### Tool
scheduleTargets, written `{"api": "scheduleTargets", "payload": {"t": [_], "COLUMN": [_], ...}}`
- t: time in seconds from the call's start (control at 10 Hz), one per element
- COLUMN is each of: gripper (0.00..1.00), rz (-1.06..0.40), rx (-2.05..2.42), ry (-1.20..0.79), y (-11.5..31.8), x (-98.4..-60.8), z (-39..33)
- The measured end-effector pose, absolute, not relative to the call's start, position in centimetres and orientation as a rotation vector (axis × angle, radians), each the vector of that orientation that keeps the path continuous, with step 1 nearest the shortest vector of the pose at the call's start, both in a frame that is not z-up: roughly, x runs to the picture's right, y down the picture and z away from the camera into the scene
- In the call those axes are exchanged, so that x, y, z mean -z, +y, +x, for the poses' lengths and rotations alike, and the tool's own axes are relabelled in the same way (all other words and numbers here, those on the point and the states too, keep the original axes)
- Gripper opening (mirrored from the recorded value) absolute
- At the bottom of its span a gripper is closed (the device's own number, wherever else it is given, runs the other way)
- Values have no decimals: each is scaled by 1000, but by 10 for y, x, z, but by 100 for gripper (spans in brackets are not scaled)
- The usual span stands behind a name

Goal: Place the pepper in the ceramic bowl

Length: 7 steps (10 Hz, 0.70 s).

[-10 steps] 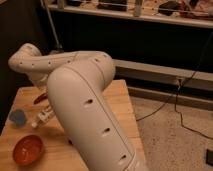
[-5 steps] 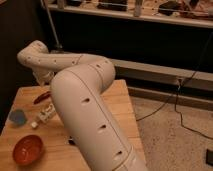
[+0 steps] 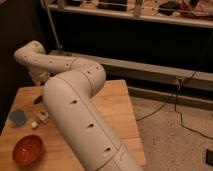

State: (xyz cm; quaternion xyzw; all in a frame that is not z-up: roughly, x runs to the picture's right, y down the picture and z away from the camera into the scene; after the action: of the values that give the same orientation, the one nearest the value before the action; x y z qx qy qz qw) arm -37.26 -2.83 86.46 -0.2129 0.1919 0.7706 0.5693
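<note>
While the white robot arm (image 3: pixel 75 105) has stretched its forearm farther left than half a second ago, the gripper (image 3: pixel 38 78) hangs over the far left of the wooden table (image 3: pixel 112 107), largely hidden behind the wrist; whether it is parted or closed cannot be told. Just below it lies the small dark red chili pepper (image 3: pixel 37 99), unmoved. Well nearer the camera sits the round glossy orange-red ceramic bowl (image 3: pixel 27 150), with a small blue round cup (image 3: pixel 18 117) and blurred white bits (image 3: pixel 42 116) between.

Gripper (image 3: pixel 38 79) near pepper (image 3: pixel 37 99); ceramic bowl (image 3: pixel 27 150) well apart
</note>
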Motion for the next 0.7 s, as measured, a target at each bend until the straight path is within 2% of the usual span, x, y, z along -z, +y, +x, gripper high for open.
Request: {"api": "scheduleTargets", "payload": {"t": [0.7], "gripper": [65], "rz": [-534], "rx": [-1839], "ry": [475], "y": [-18], "x": [-907], "z": [-397]}}
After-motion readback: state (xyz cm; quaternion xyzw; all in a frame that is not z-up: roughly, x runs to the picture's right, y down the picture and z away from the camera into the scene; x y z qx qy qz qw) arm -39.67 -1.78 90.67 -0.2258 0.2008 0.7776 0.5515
